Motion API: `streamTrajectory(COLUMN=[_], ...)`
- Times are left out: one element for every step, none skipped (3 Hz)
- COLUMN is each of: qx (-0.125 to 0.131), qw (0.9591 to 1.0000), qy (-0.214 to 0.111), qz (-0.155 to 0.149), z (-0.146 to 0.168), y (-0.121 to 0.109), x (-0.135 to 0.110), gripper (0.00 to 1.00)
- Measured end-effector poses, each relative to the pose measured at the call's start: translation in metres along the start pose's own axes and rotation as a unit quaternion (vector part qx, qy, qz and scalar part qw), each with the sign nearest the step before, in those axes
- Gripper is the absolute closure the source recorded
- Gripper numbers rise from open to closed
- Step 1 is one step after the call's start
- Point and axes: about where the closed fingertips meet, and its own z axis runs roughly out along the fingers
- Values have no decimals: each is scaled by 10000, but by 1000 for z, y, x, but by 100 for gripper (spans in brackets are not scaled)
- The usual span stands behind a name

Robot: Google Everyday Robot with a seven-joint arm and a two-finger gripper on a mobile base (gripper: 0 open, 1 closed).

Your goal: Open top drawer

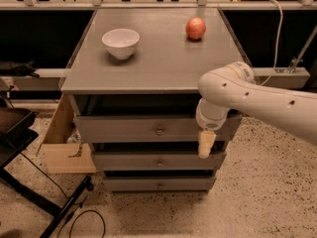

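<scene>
We are looking down at a grey drawer cabinet standing on a speckled floor; a white bowl is sitting on its top toward the far left, and a red apple is resting toward the far right, well apart from the bowl.

The top drawer is lying directly under the cabinet's top, its grey front showing widest of the three, with a small round metal knob at its centre; a dark band is showing between the top's near edge and this front. The middle drawer and the bottom drawer are sitting below it, each carrying a like knob.

The white arm is reaching in from the right; the gripper is hanging down, cream-coloured, in front of the right part of the top drawer's front, right of the knob and apart from it, its tip reaching over the middle drawer's upper edge; we cannot tell how far open it is, and we are not seeing anything in its hold.

An open cardboard box is standing at the cabinet's left side; a black cable is trailing on the near floor.
</scene>
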Motion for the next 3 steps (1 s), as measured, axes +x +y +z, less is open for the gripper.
streamTrajectory(qx=[2, -162, -375], qw=[10000, 9997, 9987], qy=[21, 96, 288], qz=[48, 120, 182], z=[14, 19, 1], y=[-11, 0, 24], x=[-6, -1, 24], gripper=[0, 18, 43])
